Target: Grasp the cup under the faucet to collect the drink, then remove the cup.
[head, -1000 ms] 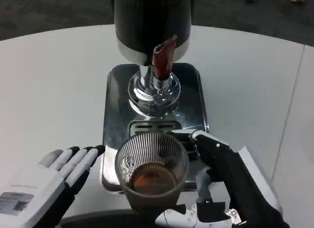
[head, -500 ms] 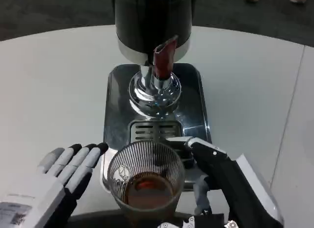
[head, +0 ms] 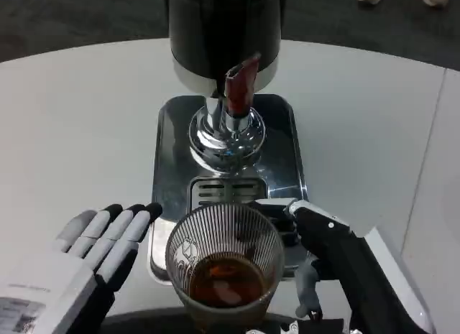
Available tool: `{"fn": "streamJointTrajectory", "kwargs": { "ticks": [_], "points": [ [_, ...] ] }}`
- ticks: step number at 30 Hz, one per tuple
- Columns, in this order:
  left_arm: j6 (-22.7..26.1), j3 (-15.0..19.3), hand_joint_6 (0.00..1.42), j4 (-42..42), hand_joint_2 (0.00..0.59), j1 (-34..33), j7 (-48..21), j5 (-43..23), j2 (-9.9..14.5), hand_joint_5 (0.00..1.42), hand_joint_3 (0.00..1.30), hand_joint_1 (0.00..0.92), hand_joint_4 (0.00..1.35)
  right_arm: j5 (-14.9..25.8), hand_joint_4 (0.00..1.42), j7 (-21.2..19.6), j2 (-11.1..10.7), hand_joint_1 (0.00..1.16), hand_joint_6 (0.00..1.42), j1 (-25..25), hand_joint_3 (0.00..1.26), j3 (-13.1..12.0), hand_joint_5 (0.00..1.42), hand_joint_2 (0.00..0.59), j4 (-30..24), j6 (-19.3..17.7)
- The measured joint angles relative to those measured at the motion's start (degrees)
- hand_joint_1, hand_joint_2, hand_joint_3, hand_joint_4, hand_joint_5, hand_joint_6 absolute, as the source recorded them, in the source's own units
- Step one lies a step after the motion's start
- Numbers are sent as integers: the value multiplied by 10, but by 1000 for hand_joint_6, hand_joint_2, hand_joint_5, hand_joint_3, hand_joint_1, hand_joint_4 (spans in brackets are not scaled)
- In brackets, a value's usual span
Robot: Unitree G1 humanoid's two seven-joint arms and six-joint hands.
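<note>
A ribbed clear cup (head: 225, 262) with brown drink in its bottom is at the lower middle, in front of the drip grate (head: 226, 192). My right hand (head: 327, 258) grips the cup from its right side, fingers wrapped round the wall. The drink dispenser (head: 224, 39) stands at the back with its red-handled faucet (head: 239, 93) over the shiny tray (head: 169, 154). My left hand (head: 86, 258) lies flat at the lower left, fingers straight and apart, fingertips close to the cup's left side and holding nothing.
The white round table (head: 79, 126) spreads to both sides of the dispenser. Its far edge curves across the top, with dark floor (head: 72, 18) beyond. A seam in the table (head: 424, 154) runs down the right.
The cup, held in my right hand, has come toward me off the grate, then shifted slightly right. The left hand stays beside it, barely moved.
</note>
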Motion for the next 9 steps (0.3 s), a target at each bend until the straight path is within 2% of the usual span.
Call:
{"fn": "streamJointTrajectory", "kwargs": {
  "ticks": [9],
  "points": [
    [9,-2,0,0,101,-8,-5,0,0,0,0,0,0,1,1067,0,0,1017,1379,-8,817,-8,1071,184,0,0]
  ]
}}
